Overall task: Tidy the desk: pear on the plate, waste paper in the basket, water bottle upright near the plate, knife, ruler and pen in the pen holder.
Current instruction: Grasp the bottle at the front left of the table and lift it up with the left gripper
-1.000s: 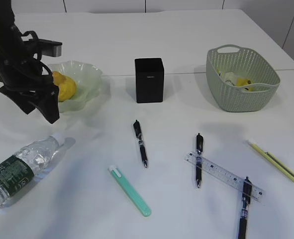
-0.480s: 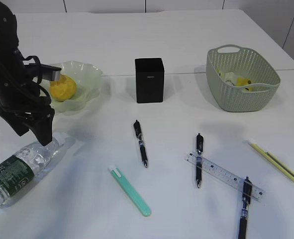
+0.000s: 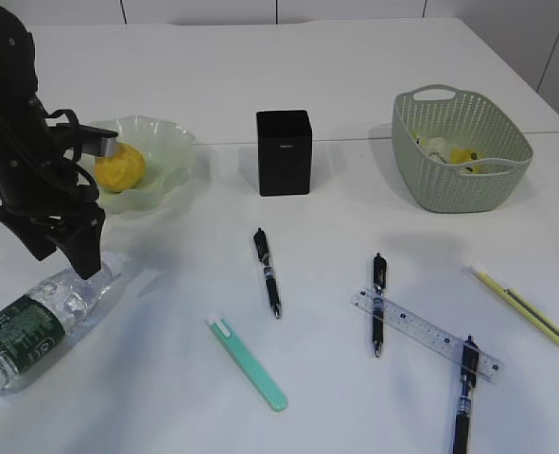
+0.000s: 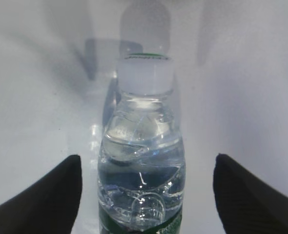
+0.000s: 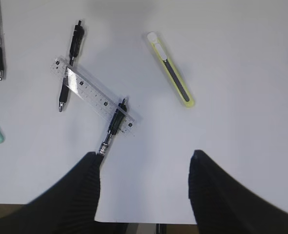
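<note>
left gripper (image 4: 144, 195) moved from plate (image 3: 170, 142) down to water bottle (image 3: 38, 317), lying near left on surface; jaws spread, straddling neck, no grip yet. pear (image 3: 120, 167) already plated. right jaws spread, empty.

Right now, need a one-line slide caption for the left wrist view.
Open left gripper straddling the neck of the water bottle lying on the white desk, not yet gripping.

The water bottle (image 3: 35, 317) lies on its side at the desk's (image 3: 355, 85) left edge; the pear (image 3: 120, 167) sits in the plate (image 3: 165, 142).
</note>
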You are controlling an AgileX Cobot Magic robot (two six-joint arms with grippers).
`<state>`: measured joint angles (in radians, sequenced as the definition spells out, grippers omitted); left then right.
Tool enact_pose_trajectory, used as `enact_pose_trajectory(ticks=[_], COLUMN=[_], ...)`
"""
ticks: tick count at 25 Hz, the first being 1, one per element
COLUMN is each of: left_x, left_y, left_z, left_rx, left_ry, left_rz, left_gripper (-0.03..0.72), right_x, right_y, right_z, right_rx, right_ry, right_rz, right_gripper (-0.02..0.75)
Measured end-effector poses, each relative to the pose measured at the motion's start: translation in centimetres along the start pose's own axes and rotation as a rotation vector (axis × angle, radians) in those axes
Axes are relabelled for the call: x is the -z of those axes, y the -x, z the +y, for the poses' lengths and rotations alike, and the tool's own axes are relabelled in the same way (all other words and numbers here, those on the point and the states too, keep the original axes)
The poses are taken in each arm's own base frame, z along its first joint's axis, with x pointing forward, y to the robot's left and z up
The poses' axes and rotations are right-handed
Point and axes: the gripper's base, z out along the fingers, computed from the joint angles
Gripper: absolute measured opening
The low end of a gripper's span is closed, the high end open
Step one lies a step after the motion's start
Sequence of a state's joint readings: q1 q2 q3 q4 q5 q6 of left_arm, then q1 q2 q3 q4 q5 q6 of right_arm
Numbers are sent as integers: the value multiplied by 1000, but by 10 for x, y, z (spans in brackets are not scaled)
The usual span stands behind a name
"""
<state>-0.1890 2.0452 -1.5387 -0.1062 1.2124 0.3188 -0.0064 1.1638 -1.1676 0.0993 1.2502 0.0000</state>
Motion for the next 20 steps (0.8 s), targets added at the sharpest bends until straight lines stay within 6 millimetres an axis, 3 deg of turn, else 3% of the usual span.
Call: enact_pose_trajectory(ticks=[13,20], left_x=[-13,-24], left_y=[4,-4], left_z=[-4,-4], left_rx=[-6,3], left_ry=[-8,-3], left_rz=[33,80], left_gripper=[594,594], right_x=[0,0], right_y=[0,0], right_z=[0,0], right_rx=[0,0], right_ry=[0,0], right_rz=[0,0], right_gripper=[459,459])
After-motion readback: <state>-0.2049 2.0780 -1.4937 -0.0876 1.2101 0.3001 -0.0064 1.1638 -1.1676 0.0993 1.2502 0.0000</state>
